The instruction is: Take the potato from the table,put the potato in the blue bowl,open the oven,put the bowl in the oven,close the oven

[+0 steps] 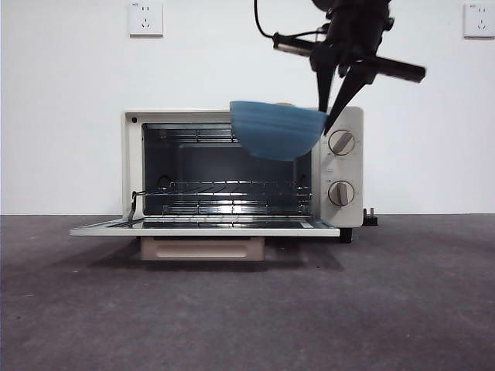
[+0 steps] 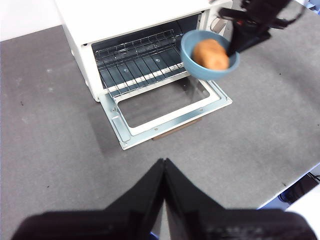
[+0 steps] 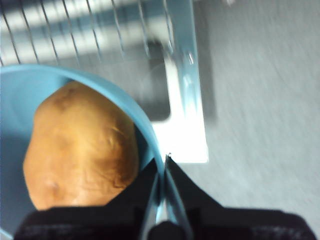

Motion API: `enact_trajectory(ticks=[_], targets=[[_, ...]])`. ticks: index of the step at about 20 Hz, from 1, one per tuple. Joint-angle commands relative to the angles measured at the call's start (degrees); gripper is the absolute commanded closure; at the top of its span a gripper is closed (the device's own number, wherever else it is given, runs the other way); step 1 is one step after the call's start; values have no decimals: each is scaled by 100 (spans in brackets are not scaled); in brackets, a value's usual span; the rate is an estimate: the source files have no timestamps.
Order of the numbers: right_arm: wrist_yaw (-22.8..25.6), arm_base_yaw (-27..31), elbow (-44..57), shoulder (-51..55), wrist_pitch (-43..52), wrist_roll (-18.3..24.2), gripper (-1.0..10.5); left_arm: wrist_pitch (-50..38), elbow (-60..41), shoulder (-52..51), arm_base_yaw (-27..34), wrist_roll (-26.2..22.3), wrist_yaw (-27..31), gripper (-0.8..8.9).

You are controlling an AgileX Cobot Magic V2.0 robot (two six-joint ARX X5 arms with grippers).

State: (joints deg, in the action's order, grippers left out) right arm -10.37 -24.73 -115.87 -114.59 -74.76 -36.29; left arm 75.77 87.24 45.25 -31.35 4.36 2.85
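The blue bowl hangs in the air in front of the upper right of the open oven, tilted. My right gripper is shut on the bowl's right rim, coming down from above. The orange-brown potato lies inside the bowl. The oven door is open flat above the table, and the wire rack inside is bare. My left gripper is shut on nothing, held above the grey table well in front of the oven.
The oven's two knobs sit just right of the bowl. The beige handle hangs under the lowered door. Two wall sockets are on the white wall behind. Grey table stretches in front.
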Motion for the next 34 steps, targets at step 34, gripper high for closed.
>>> enact_trajectory(ticks=[34], targets=[[896,-459,-503,-1399,1344,-4170,933,-28,-26,146,-20,-199,184,819]])
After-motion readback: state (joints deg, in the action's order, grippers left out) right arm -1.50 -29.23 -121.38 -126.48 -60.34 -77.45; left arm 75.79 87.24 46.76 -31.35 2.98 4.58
